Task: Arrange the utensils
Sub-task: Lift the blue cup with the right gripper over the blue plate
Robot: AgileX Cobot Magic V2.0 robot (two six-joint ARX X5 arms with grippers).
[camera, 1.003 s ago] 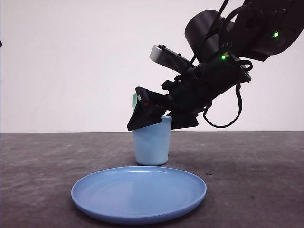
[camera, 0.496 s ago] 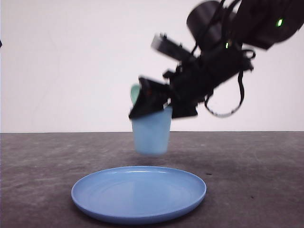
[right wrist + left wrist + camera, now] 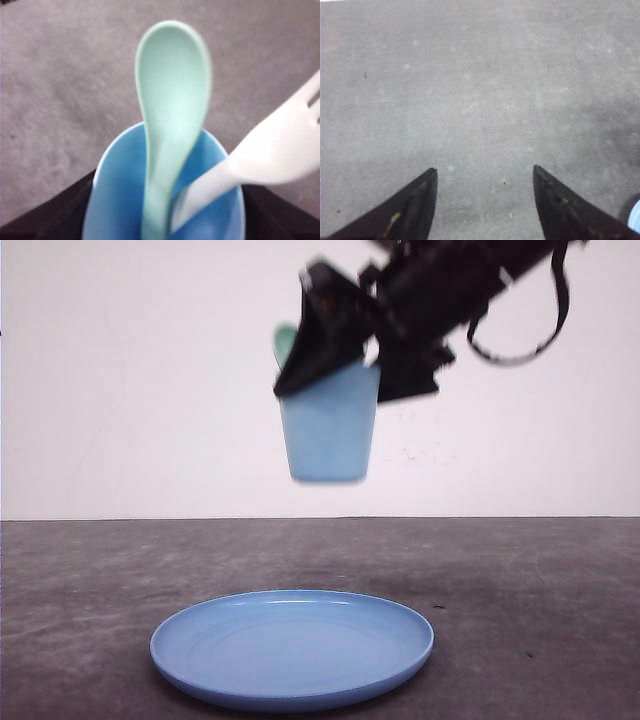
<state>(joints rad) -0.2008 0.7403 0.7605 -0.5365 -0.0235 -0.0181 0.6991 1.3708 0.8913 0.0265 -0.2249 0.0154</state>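
My right gripper (image 3: 345, 355) is up in the air, and it has hold of the light blue cup (image 3: 329, 425). One dark finger is on each side of the cup near its rim, pressed tight against it. The cup hangs high above the table (image 3: 540, 580), well apart from it. It is a bit blurry in the front view.

The mint-green spoon (image 3: 172, 100) stands inside the cup. Its oval bowl sticks up out of the rim, and its handle goes down into the cup. In the front view I can see a bit of the spoon bowl peeking out behind my dark finger.

The white fork (image 3: 260, 160) is in the cup too. Its handle goes down inside beside the spoon handle, and its tines lean out over the rim to one side.

The round blue plate (image 3: 292, 648) sits flat on the gray table, under the cup and nearer the front.

My left gripper (image 3: 485, 200) is over bare table. Its two dark fingers are spread wide apart, with nothing between them.
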